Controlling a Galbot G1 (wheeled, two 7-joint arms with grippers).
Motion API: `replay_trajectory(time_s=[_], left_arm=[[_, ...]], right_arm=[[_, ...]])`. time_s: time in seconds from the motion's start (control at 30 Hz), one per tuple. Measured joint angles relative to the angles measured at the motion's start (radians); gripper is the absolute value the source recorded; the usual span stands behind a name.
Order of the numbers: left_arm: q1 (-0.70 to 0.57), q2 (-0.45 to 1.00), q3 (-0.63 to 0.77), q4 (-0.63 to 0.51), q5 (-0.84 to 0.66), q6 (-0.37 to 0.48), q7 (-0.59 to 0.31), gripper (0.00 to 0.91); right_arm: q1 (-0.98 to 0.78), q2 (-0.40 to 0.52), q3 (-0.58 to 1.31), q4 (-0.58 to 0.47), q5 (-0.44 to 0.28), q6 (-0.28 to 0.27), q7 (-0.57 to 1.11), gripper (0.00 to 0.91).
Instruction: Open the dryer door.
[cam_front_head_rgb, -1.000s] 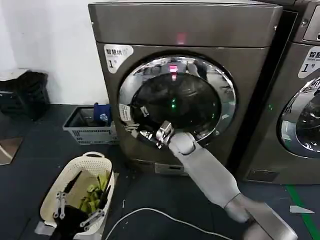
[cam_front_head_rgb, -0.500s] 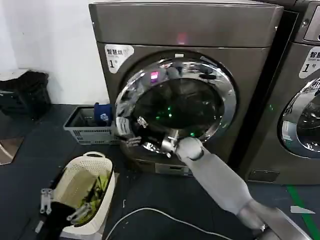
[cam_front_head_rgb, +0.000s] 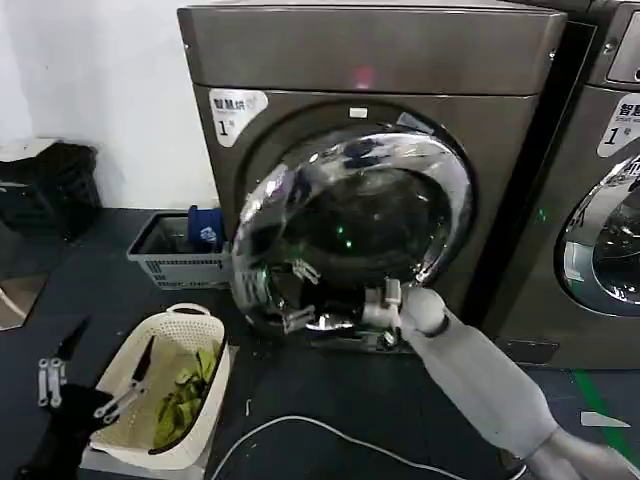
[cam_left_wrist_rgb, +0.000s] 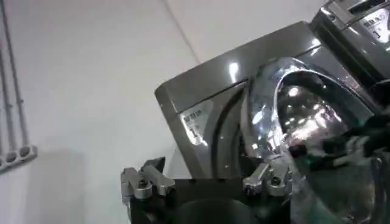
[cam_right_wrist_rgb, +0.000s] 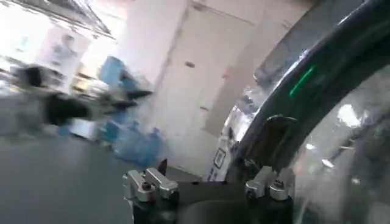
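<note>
The bronze-grey dryer (cam_front_head_rgb: 370, 50) with a "1" sticker stands in front of me. Its dryer door (cam_front_head_rgb: 340, 230), a chrome ring around dark glass, stands partly swung out from the front, with its free edge on the left. My right gripper (cam_front_head_rgb: 385, 305) is at the door's lower rim. In the right wrist view its fingers (cam_right_wrist_rgb: 149, 182) are spread wide, and the dark door rim (cam_right_wrist_rgb: 329, 122) runs just beside one of them. My left gripper (cam_front_head_rgb: 70, 385) hangs open low on the left, near the basket. The left wrist view looks up at the dryer (cam_left_wrist_rgb: 207, 91) and its door (cam_left_wrist_rgb: 304, 115).
A white laundry basket (cam_front_head_rgb: 175, 330) with green cloth sits on the floor at the left front. A grey crate (cam_front_head_rgb: 170, 262) stands beside the dryer. A second machine (cam_front_head_rgb: 600, 200) is on the right. A white cable (cam_front_head_rgb: 300, 425) lies across the dark floor.
The door has swung farther out from the dryer. My right gripper moved right and down with its lower rim. My left arm drifted left.
</note>
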Motion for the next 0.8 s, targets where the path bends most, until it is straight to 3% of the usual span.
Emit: replay_trajectory(time_s=[0.47, 0.8], left_arm=[[-0.133, 0.133, 0.119, 0.055, -0.022, 0.103, 0.007, 0.907], [-0.247, 0.266, 0.271, 0.112, 0.004, 0.119, 0.013, 0.907]], right_arm=[[-0.148, -0.181, 0.129, 0.199, 0.09, -0.029, -0.254, 0.907], [-0.361, -0.317, 0.38, 0.299, 0.113, -0.017, -0.222, 0.907]])
